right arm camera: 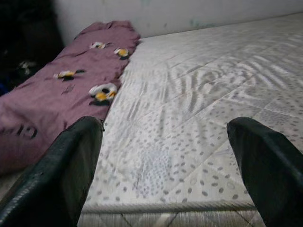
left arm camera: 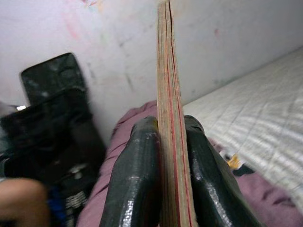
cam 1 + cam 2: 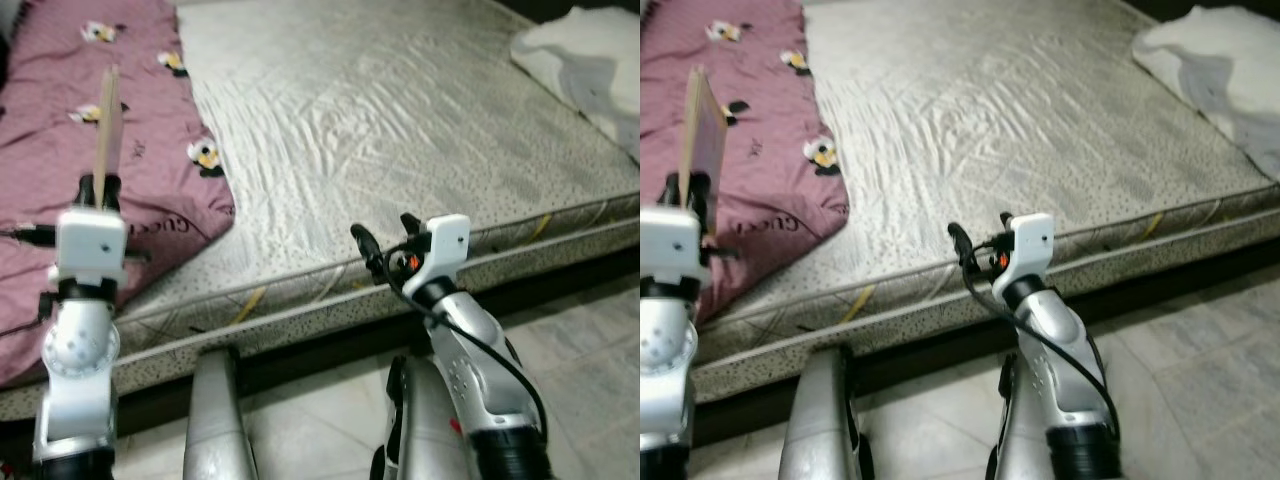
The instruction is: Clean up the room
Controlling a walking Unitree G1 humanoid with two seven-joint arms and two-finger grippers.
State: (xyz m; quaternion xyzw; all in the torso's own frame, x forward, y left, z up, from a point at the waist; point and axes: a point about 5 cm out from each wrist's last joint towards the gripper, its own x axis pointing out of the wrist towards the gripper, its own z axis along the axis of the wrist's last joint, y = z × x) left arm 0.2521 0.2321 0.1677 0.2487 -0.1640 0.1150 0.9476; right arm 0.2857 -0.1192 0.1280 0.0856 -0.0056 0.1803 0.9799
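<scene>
Both silver arms rise from the bottom of the head views, in front of the near long edge of a bare mattress (image 3: 400, 130) that lies low on a tiled floor (image 3: 590, 340). This grey quilted mattress is the largest thing here. A mauve blanket (image 3: 90, 150) printed with small yellow-and-white figures covers its left end and hangs over the near edge toward the left corner. At the far right corner sits a rumpled white cloth (image 3: 590, 60).

The left gripper (image 3: 98, 195) is clamped on a thin flat board (image 3: 108, 125), seemingly plywood or stiff card, pinched by its near end between the two black fingers (image 2: 137, 189). Its long axis points forward, nearly level, tilted slightly up, above the blanketed left part of the mattress. In the left wrist view the board is seen edge-on, with a wall and a dark bag behind it.

The right gripper (image 3: 385, 240) holds nothing; its fingers (image 1: 66, 175) are spread wide, hovering just over the near edge around the middle, pointing across the mattress.

Since the board is already in the left gripper, the coming move is likely a carry and set-down. The blanket lies nearer the left arm, the white cloth well off to the right, nearer the free right gripper.
</scene>
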